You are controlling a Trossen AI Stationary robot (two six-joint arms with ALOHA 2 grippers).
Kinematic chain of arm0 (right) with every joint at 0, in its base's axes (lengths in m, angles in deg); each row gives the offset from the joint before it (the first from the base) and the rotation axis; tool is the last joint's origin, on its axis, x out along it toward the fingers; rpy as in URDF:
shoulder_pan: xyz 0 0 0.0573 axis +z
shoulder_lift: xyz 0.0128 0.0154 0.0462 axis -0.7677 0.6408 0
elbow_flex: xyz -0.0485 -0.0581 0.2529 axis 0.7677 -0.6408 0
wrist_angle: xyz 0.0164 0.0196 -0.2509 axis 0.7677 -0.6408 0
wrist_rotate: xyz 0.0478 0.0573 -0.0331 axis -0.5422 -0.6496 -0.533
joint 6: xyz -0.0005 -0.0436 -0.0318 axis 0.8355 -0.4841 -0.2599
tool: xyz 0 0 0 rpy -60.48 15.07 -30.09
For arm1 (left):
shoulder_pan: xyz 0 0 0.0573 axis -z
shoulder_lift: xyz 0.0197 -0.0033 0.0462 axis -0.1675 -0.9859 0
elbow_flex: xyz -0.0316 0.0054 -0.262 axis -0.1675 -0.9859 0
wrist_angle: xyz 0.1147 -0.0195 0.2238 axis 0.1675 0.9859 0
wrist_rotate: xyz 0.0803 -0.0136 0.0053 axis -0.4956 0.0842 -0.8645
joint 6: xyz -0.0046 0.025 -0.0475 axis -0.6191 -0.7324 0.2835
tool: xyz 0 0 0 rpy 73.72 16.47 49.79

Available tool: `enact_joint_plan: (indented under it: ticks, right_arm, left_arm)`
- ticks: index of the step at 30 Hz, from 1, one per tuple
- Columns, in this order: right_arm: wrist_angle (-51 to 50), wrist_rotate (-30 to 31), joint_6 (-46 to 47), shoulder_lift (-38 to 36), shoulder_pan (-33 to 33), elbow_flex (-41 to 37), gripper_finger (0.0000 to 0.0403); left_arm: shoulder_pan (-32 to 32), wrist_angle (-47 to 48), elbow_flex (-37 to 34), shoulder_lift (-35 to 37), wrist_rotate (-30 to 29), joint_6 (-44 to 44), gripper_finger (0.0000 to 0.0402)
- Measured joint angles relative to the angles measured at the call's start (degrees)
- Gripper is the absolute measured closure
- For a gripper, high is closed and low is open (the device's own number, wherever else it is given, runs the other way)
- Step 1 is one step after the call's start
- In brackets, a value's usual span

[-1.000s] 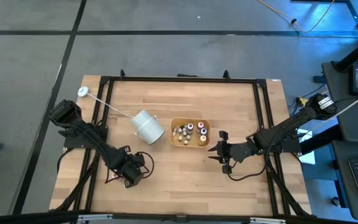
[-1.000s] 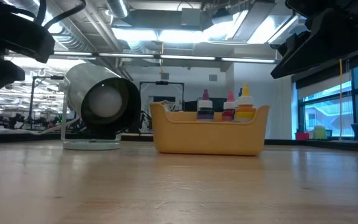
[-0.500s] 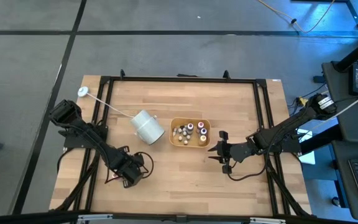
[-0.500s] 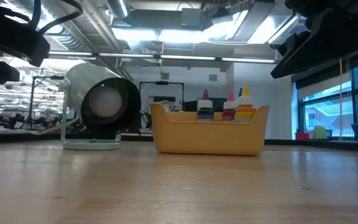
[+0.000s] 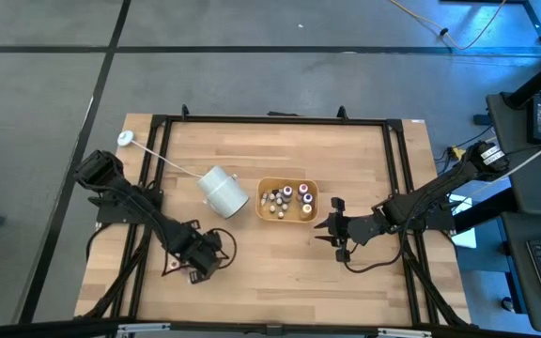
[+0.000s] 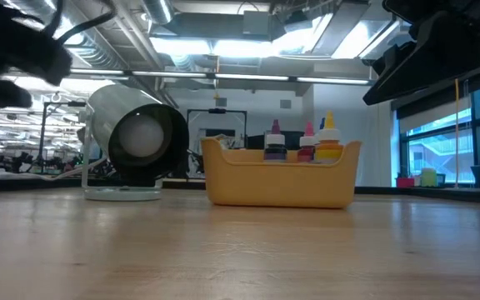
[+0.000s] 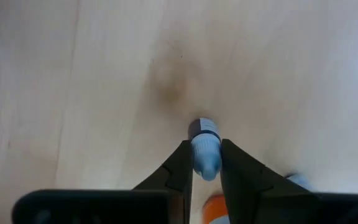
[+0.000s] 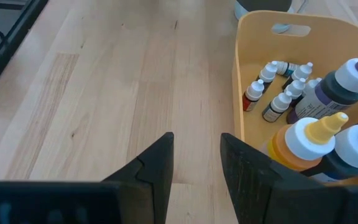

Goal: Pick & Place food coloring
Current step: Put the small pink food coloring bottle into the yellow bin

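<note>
1. Grip status, left arm: the left gripper point(image 7: 204, 177) is closed on a small food coloring bottle point(image 7: 204, 144) with a pale blue cap. The bottle sits between the two fingers point(image 7: 180, 171) and extends forward past their tips. In the high view this gripper point(image 5: 198, 258) is over the near-left part of the table point(image 5: 280, 272), well apart from the orange tray point(image 5: 287, 201).

2. Grip status, right arm: the right gripper point(image 8: 196, 158) holds nothing. Its fingers stand slightly apart over bare wood, just beside the tray wall point(image 8: 236, 93). In the high view it point(image 5: 332, 228) waits to the right of the tray.

3. Location of the remaining bottles: most stand or lie inside the tray, the small ones point(image 8: 278, 87) at the far end, the larger capped ones point(image 8: 309, 146) nearer the right wrist camera. A white lamp point(image 5: 222, 191) lies on its side, left of the tray.

4. Hazard, slip: the held bottle is small and rounded and is gripped near its cap. A sudden move could let it twist or drop out.

5. Hazard, collision: the lamp lies near the path to the tray. A low pass could strike it or the tray rim.

6. Hazard, release: a release from too high could make the bottle bounce out or knock over the standing bottles.
</note>
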Motion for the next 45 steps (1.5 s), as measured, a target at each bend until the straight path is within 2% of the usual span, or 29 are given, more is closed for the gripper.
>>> enact_joint_plan:
  ticks: [7, 12, 14, 18, 22, 27, 32, 37, 45]
  right_arm:
    - [0.01, 0.01, -0.07, 0.01, 0.00, 0.00, 0.0269]
    - [0.01, 0.02, -0.17, 0.01, 0.00, 0.00, 0.0269]
    - [0.01, 0.00, -0.18, 0.01, 0.00, 0.00, 0.0269]
    - [0.01, 0.02, -0.20, 0.01, 0.00, 0.00, 0.0269]
    - [-0.01, 0.02, -0.35, 0.01, -0.02, 0.00, 0.0269]
    - [-0.02, 0.04, -2.01, -0.01, 0.00, 0.02, 0.0269]
    - [-0.07, 0.04, -2.08, -0.02, -0.59, 0.02, 0.0269]
    - [-0.10, 0.04, -1.41, -0.02, -1.31, 0.02, 0.0269]
    - [-0.28, -0.26, -1.32, -0.02, -1.27, 0.02, 0.0269]
  left_arm:
    - [-4.62, -2.88, 9.68, 0.00, -3.64, -11.97, 0.0346]
    - [-9.86, -12.16, 17.42, 0.00, -9.49, -30.87, 0.0346]
    - [-12.97, -14.93, 19.07, 0.02, -9.52, -36.77, 0.0346]
    - [-19.62, -15.55, 20.65, 0.02, -9.24, -42.85, 0.0346]
    - [-25.59, -17.17, 21.20, -1.14, -6.47, -46.92, 0.0346]
    - [-28.44, -13.79, 26.30, -5.69, -3.37, -51.88, 0.0346]
    - [-30.03, -7.57, 32.17, -12.74, -3.39, -55.80, 0.0346]
    - [-31.61, -5.10, 36.00, -18.84, -5.43, -56.03, 0.0345]
    - [-33.85, -2.99, 37.16, -22.92, -6.37, -56.29, 0.0344]
